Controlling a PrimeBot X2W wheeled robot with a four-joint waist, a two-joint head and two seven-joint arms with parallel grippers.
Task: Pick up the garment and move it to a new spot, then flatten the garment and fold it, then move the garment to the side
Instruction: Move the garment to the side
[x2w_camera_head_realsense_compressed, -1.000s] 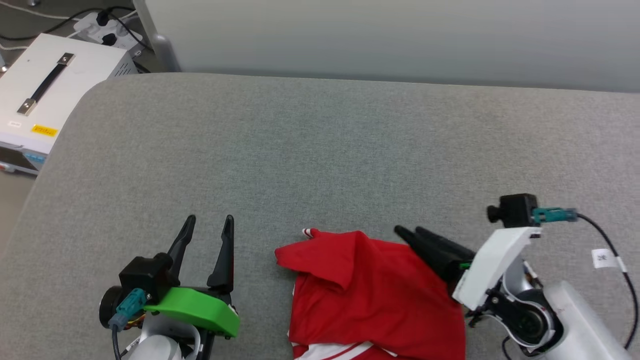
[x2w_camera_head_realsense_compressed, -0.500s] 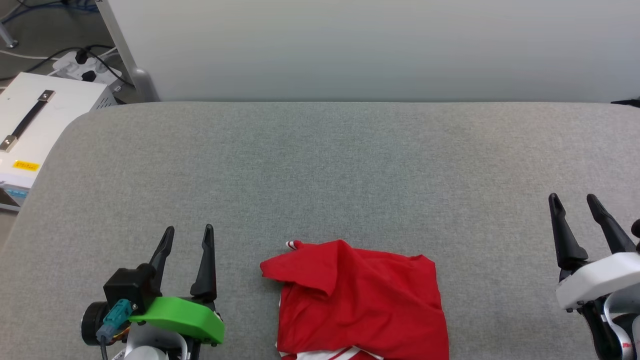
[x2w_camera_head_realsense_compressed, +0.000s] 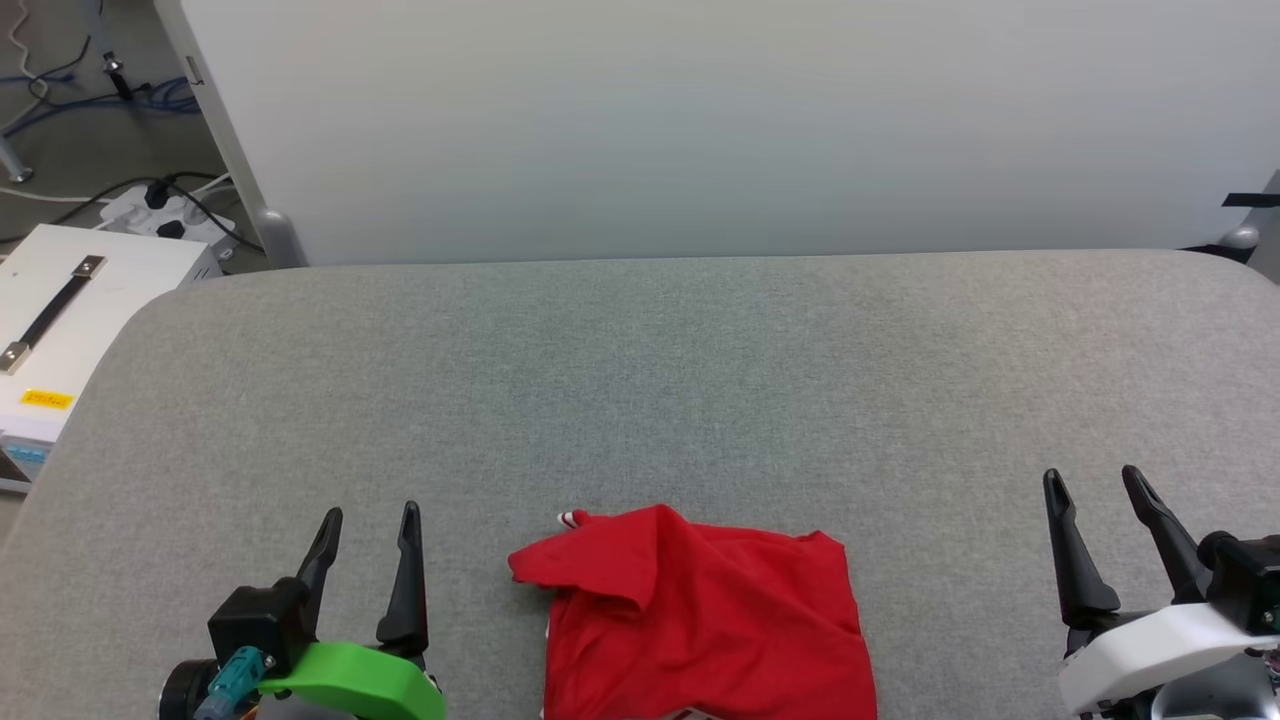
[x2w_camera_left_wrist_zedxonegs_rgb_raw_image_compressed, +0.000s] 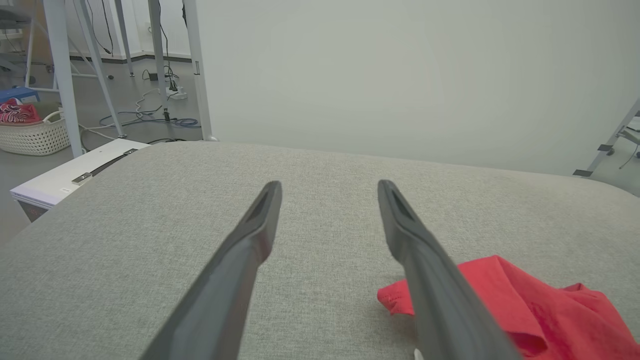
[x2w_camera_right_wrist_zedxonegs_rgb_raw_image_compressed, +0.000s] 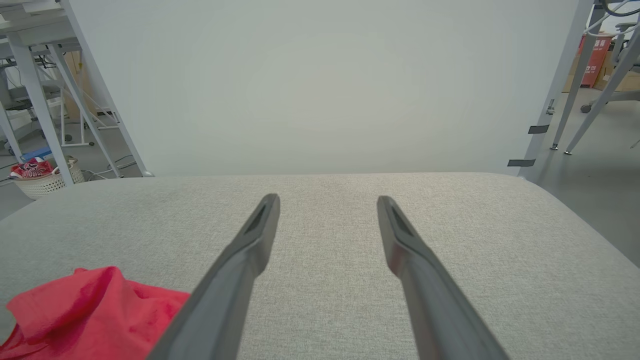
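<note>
The garment (x2w_camera_head_realsense_compressed: 700, 620), a red folded shirt with a bit of striped trim at its far left corner, lies on the grey table (x2w_camera_head_realsense_compressed: 650, 380) near the front edge, between my two arms. It also shows at the lower right of the left wrist view as red cloth (x2w_camera_left_wrist_zedxonegs_rgb_raw_image_compressed: 530, 310), and at the lower left of the right wrist view (x2w_camera_right_wrist_zedxonegs_rgb_raw_image_compressed: 90, 310). My left gripper (x2w_camera_head_realsense_compressed: 368, 515) stands open to the garment's left, apart from it. My right gripper (x2w_camera_head_realsense_compressed: 1092, 475) is open well to the garment's right. Neither holds anything.
A white box with a black handle (x2w_camera_head_realsense_compressed: 60, 320) sits beside the table's left edge, with a power strip and cables (x2w_camera_head_realsense_compressed: 160, 205) behind it. A pale panel (x2w_camera_head_realsense_compressed: 700, 120) stands behind the table. A basket with red cloth (x2w_camera_left_wrist_zedxonegs_rgb_raw_image_compressed: 30, 130) is on the floor.
My right gripper has drawn back off the garment's right edge to the far right and now points forward. The head view has tilted up, so the whole picture has shifted down.
</note>
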